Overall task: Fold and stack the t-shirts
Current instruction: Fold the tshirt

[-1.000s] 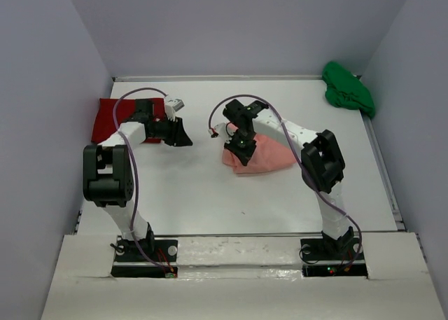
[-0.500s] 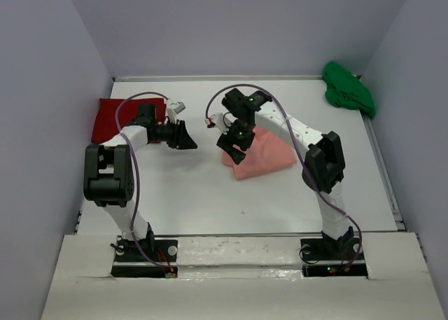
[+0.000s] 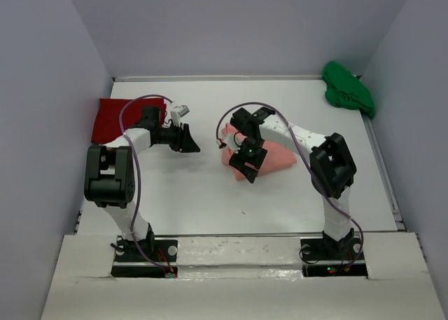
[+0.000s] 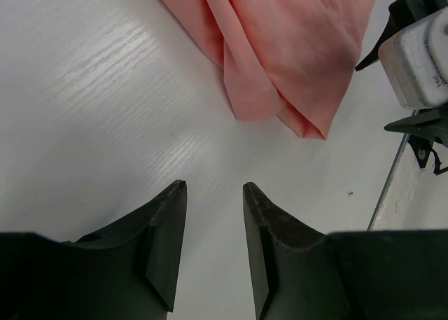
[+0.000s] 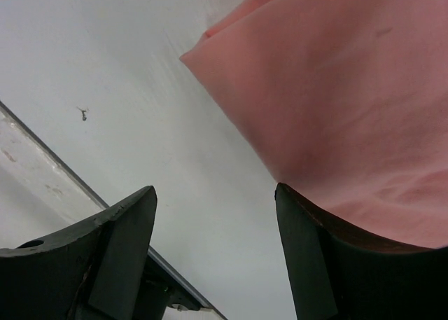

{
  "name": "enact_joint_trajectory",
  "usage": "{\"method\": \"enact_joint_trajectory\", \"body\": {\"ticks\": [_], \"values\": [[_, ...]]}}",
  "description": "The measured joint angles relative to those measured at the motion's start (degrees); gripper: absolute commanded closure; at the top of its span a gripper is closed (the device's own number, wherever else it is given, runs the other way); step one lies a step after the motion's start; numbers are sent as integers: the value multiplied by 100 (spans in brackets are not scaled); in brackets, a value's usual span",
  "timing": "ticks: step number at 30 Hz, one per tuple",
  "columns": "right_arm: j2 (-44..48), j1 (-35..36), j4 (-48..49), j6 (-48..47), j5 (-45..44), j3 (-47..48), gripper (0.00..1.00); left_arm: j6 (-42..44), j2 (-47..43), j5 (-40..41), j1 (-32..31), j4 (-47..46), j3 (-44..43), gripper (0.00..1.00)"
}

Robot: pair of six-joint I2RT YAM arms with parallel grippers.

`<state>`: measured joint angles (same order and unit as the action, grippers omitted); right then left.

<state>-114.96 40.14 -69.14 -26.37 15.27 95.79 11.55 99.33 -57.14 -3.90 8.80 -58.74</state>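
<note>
Salmon-pink shirt (image 3: 280, 157) lies mid-way across the table (image 3: 196, 194), limp and light, so a thin pinch will slip. My right gripper (image 3: 246, 167) hovers at its near corner, jaws apart; I'd take the doubled edge. Left gripper (image 3: 187, 139) gapes empty nearby.

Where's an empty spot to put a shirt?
Bare: the near strip between the arm bases and pink shirt, and the back between red shirt and green shirt. Crowded: the middle, around left pincer and right pincer.
</note>
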Motion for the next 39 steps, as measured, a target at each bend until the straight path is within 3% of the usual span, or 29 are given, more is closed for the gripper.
{"method": "enact_joint_trajectory", "body": {"ticks": [22,25,28,29,36,39], "values": [[-354,772,1467,-46,-787,-299,30,114,-136,179,0,0,2,52],[-474,796,1696,-63,-922,-474,46,127,-136,177,0,2,2,52],[-470,796,1923,-72,-1176,-538,79,129,-136,164,15,0,2,52],[-468,793,2015,-44,-1263,-557,98,127,-136,164,22,0,0,52],[-474,800,2179,81,-1858,-555,100,-57,-136,94,83,-114,15,46],[-599,804,2151,116,-1967,-352,100,-203,-136,55,114,-286,87,51]]}}
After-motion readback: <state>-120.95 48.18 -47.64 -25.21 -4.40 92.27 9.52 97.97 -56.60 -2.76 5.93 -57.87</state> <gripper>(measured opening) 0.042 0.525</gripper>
